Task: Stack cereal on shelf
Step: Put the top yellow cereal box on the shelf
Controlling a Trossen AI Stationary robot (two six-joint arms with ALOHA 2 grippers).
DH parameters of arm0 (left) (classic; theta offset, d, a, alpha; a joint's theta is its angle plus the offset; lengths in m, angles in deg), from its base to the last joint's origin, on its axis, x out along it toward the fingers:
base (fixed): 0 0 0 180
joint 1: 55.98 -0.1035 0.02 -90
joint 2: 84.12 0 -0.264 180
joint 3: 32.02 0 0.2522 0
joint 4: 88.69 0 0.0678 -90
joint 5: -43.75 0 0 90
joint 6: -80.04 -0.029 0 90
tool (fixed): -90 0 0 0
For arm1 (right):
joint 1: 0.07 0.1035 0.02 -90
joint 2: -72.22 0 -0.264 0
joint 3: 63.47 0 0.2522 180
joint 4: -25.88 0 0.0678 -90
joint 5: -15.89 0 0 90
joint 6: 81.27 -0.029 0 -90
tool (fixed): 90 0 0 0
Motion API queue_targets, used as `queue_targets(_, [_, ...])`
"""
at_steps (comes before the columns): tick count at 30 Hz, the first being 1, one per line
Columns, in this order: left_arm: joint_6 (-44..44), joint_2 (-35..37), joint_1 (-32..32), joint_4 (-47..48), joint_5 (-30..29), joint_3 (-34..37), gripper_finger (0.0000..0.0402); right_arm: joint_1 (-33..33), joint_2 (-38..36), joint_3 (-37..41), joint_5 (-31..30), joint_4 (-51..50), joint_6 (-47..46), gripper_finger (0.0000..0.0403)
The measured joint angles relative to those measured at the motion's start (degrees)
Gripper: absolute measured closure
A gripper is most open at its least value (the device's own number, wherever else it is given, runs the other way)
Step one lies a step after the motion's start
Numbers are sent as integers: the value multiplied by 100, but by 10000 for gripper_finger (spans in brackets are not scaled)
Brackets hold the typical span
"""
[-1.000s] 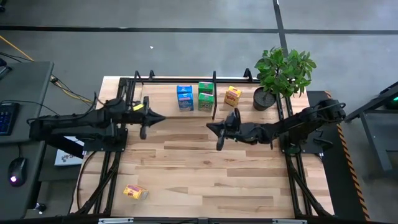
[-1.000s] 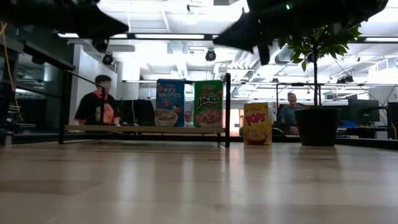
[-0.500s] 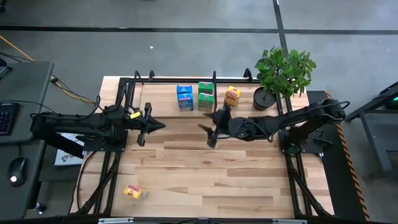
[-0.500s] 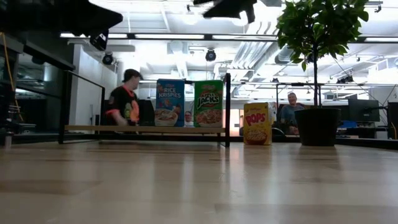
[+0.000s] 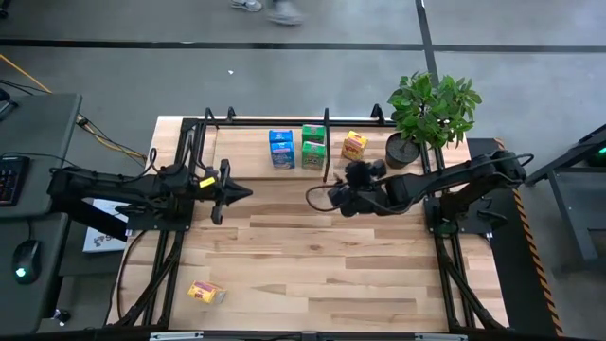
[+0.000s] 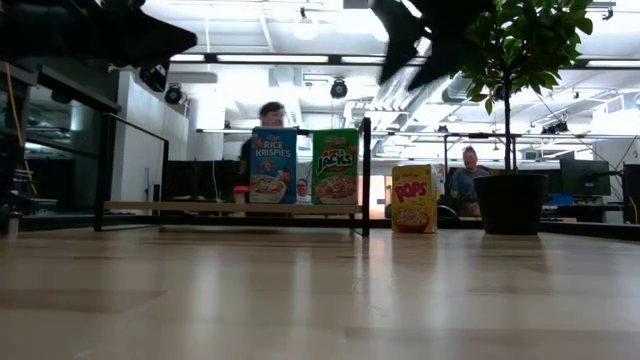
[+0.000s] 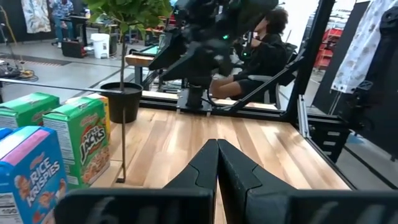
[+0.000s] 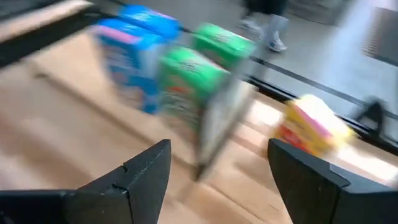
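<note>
On the shelf (image 5: 248,142) at the table's far side, two blue cereal boxes (image 5: 281,149) and two green ones (image 5: 313,147) stand upright on their bases, left of the black divider (image 5: 327,142). Right of the divider a yellow box (image 5: 354,146) stands upright, lower than the shelf board in the low view (image 6: 413,198). Another yellow box (image 5: 205,293) lies on the tabletop near the front left. My right gripper (image 8: 219,149) hangs open and empty in front of the divider, above the table (image 5: 317,196). My left gripper (image 7: 217,163) is shut and empty at mid-left (image 5: 237,192).
A potted plant (image 5: 431,114) stands at the far right corner beside the shelf. Bare wooden tabletop (image 5: 312,265) stretches between the arms and toward the front edge. People show in the room beyond the table.
My right gripper has opened and turned at the wrist, staying in front of the divider. My left gripper has swung slightly toward the near edge, still shut. The boxes have not moved. A person has walked past behind the shelf.
</note>
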Motion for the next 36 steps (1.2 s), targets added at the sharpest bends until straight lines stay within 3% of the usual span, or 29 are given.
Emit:
queue_targets(3, [2, 0, 55, 2, 0, 0, 401, 0, 126, 0, -379, -974, -1070, 142])
queue_targets(7, [2, 0, 62, 4, 0, 2, 401, -4, 492, 4, -272, -1831, -1931, 142])
queue_targets(15, [19, -2, 60, 12, 0, 2, 401, -238, 825, 365, 119, -2256, -2058, 143])
queue_targets(20, [15, -4, 60, 52, 0, 4, 401, -508, 82, 1713, 676, -726, -1511, 146])
queue_targets(26, [-92, -2, 60, -8, -197, 4, 401, -941, -911, 2906, 56, 2066, 276, 146])
queue_targets(30, [-94, -2, 57, -87, -428, 4, 400, -1593, -1142, 3318, 499, 3408, 1227, 146])
queue_targets(36, [-81, -3, 58, -194, -446, 4, 399, -2565, -1113, 3381, 1163, 4211, 2000, 147])
